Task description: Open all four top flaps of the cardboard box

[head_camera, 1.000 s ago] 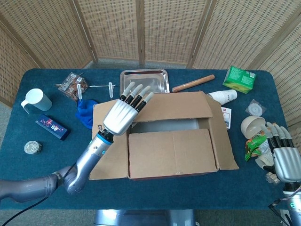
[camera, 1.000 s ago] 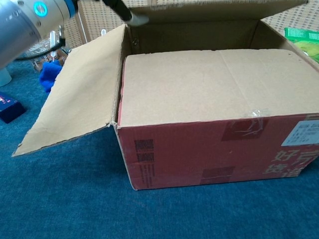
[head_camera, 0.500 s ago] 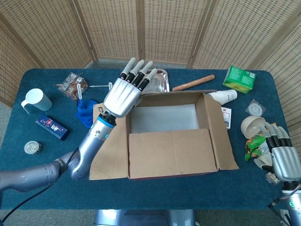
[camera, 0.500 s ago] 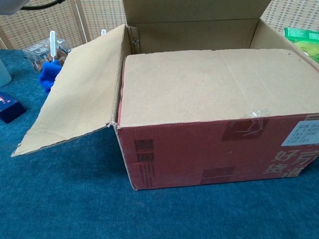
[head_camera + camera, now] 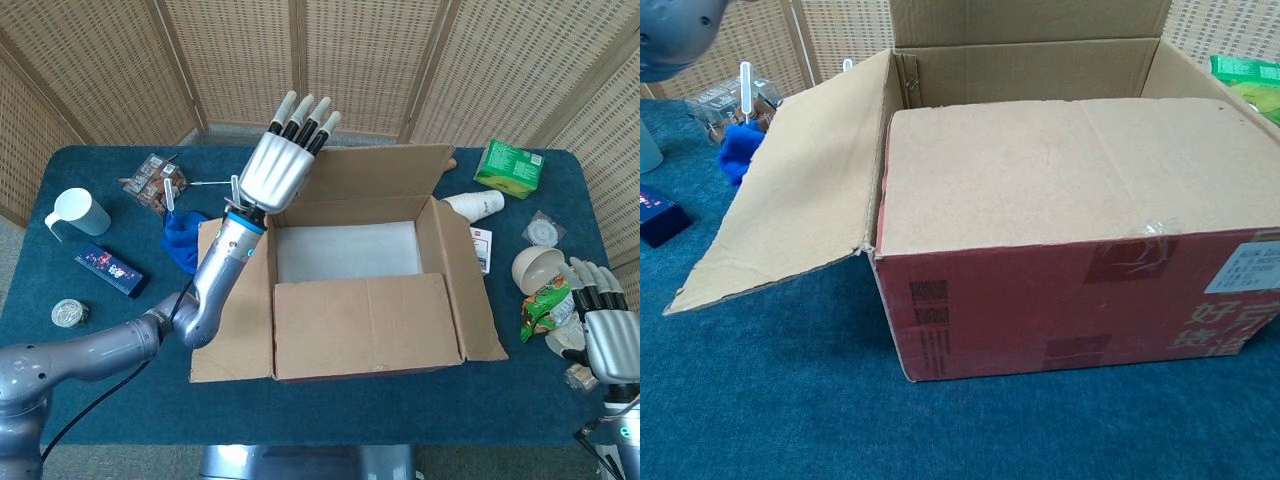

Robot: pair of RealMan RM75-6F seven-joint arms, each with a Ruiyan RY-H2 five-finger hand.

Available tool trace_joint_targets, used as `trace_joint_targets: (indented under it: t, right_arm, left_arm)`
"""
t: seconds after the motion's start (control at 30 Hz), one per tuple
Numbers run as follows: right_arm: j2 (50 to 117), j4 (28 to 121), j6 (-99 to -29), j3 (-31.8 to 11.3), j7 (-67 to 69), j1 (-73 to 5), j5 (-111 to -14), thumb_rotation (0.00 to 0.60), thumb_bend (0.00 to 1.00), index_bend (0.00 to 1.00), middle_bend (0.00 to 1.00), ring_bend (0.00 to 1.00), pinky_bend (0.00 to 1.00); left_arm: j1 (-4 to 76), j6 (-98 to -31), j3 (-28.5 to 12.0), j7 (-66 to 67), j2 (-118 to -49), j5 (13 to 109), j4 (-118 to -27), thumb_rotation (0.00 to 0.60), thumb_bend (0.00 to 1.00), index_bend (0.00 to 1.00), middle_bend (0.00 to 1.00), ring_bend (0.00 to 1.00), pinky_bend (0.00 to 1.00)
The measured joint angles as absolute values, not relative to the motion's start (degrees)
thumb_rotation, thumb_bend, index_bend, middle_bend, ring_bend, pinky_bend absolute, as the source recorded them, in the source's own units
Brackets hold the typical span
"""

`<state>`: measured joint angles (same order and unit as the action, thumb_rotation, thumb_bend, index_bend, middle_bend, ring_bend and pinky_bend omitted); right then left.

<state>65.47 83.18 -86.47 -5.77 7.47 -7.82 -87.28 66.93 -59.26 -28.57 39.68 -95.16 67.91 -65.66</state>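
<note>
One cardboard box [image 5: 365, 290], middle of the blue surface [image 5: 330, 410]: far flap [image 5: 375, 172] standing upright, left flap [image 5: 790, 190] and right flap [image 5: 470, 290] folded outward, near flap [image 5: 365, 325] lying flat over the opening. Left hand [image 5: 285, 160], raised at the far left corner against the upright far flap, fingers straight and close together, holding nothing. Right hand [image 5: 605, 325], at the right edge of the surface beside a green packet [image 5: 540, 305], fingers extended, empty.

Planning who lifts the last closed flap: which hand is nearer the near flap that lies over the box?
Left. The left hand is raised at the box's far left corner; the right hand sits at the table's right edge, farther from the near flap.
</note>
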Motion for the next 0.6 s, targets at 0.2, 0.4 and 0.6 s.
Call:
trace_joint_targets:
  t: [0.2,0.4,0.6]
  right_arm:
    - [65.4,83.2,-86.6,-6.1,7.8,-7.7,-86.9,0.6,0.0,0.0,0.02,0.0,0.0]
    - [65.3,83.4,-86.9,-6.0,7.5,-7.6,-87.2,0.6,0.0,0.0,0.02,0.0,0.0]
    - [65.3,83.6,-87.2,-6.1,7.3,-7.5,-87.3,0.6,0.0,0.0,0.02,0.0,0.0]
  left_arm:
    - [69.3,-56.8,-27.7,38.8,-97.5,65.9,-58.0,0.6,0.03,0.0,0.0,0.0,0.0]
    - [70.8,-54.6,-26.7,36.4,-100.4,64.2,-50.1,0.6,0.03,0.0,0.0,0.0,0.0]
    - [71.9,-54.2,-25.6,32.7,-102.8,64.1,-43.4,0.6,0.03,0.0,0.0,0.0,0.0]
